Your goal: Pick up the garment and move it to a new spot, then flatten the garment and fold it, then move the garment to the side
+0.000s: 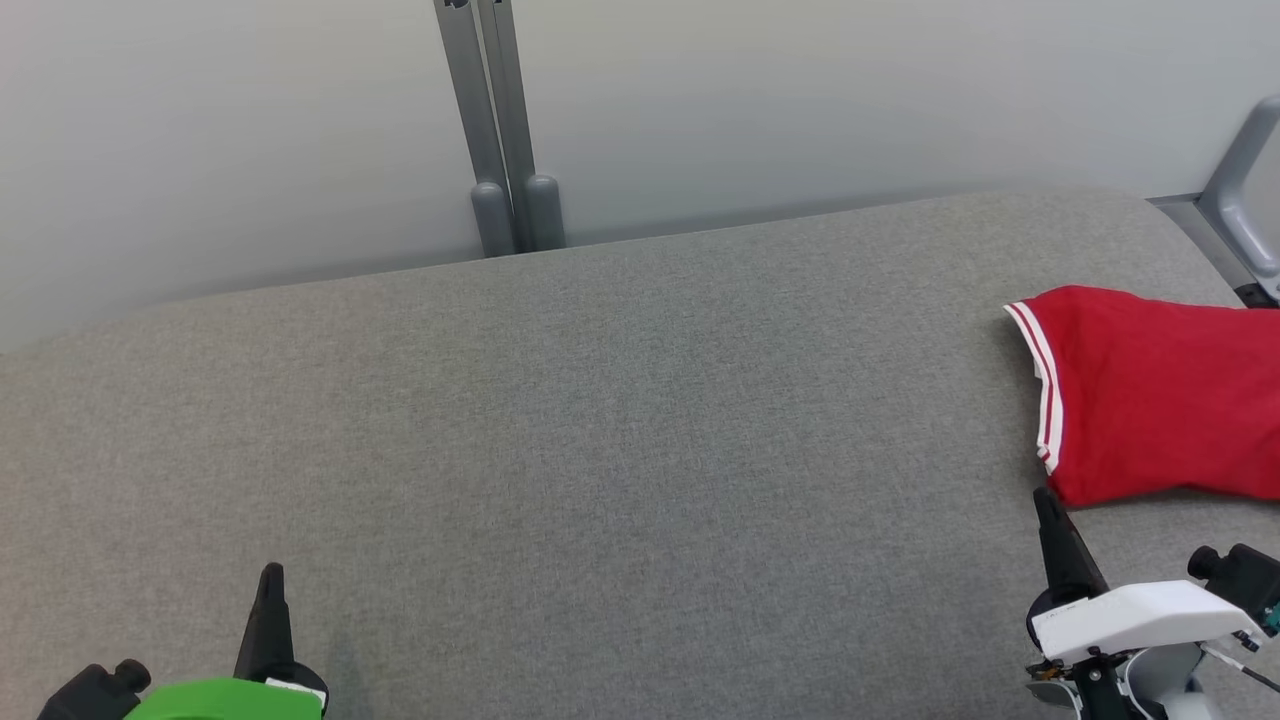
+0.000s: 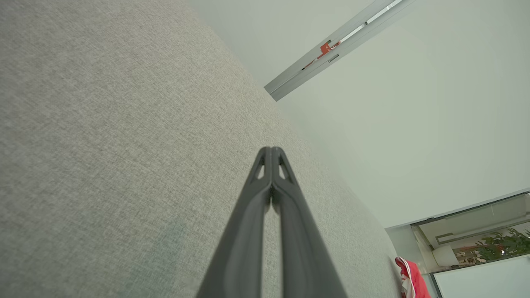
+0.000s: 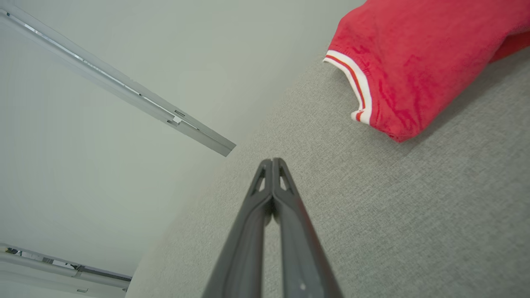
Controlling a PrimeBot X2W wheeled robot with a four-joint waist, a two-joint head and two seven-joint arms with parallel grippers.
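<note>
Now at far right of the grey fabric surface (image 1: 600, 400), the red garment (image 1: 1150, 400) lies rumpled, white-striped cuff (image 1: 1046, 400) just beside the right gripper (image 1: 1040, 495), clenched empty. Left gripper (image 1: 270, 572), also clenched, sits near left. Soft, light, prob. limp; pinch at cuff edge.

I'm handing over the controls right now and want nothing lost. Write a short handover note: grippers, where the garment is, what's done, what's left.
Left gripper: shut, empty, over the grey table at the lower left of the head view.
Right gripper: shut, empty, tips close to the red garment at its white-striped edge, not touching.
Garment: lies unheld at the table's right end, partly out of the head view.
Done: cannot tell; the visible part does not show whether it is folded.
Left: if unfolded, probably everything: pick up, move, flatten, fold, set aside.
</note>
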